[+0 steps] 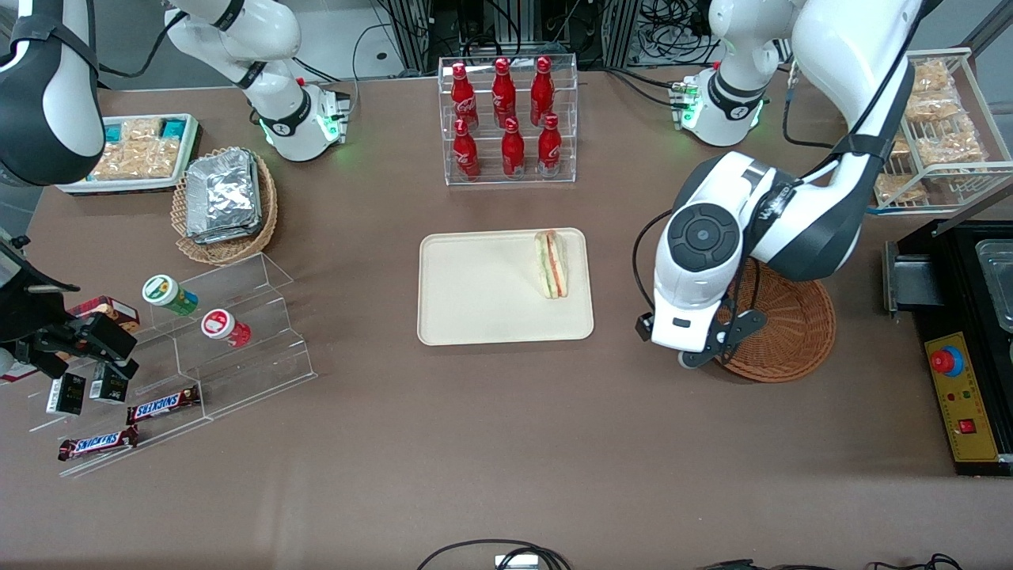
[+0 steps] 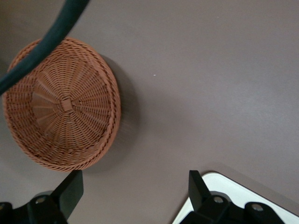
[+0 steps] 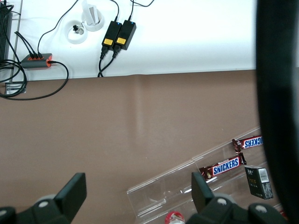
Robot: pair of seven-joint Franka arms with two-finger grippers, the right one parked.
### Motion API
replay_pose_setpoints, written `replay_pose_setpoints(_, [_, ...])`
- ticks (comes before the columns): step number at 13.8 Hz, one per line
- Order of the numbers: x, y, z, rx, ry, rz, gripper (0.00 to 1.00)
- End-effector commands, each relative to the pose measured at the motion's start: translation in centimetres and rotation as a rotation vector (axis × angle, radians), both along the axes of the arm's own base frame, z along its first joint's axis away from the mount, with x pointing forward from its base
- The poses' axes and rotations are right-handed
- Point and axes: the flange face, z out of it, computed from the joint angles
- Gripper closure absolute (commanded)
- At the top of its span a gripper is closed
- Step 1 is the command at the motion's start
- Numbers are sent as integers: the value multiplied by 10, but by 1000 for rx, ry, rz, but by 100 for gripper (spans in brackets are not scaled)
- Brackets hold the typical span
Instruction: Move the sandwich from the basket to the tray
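Note:
The sandwich [image 1: 552,264], a pale wedge with green and orange-red filling, lies on the cream tray [image 1: 475,293], near the tray edge that faces the working arm. The reddish-brown wicker basket [image 1: 795,332] stands beside the tray, toward the working arm's end, partly under the arm. In the left wrist view the basket [image 2: 60,105] holds nothing. My gripper [image 2: 135,189] hangs open over bare table between the basket and a corner of the tray [image 2: 233,184], with nothing between its fingers. From the front the gripper [image 1: 704,356] is mostly hidden under the wrist.
A clear rack of red bottles [image 1: 506,119] stands farther from the camera than the tray. Toward the parked arm's end are a tan basket of foil packets [image 1: 225,202] and a clear stepped shelf with snacks [image 1: 198,356]. A black control box [image 1: 961,396] sits past the basket.

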Motion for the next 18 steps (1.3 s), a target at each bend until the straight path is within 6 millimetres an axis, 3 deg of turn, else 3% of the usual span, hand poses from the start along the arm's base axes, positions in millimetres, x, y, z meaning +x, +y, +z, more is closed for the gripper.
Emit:
replay_pose_setpoints(1, [1,37,27,6,21,22,1])
replay_pose_setpoints(3, [2,61,51,-36,48,-34,1])
replay_pose_setpoints(6, [-3,118,90,-83,82,-75,1])
replay_pose_setpoints(10, [-24,197,138,-144,150,-199,1])
replay_pose_setpoints(13, [-40,247,159,-162,203,-325,0])
replay_pose_setpoints(15, [-50,265,177,-169,194,-395,0])
replay_pose_setpoints(18, [-66,277,196,-209,172,-485,0])
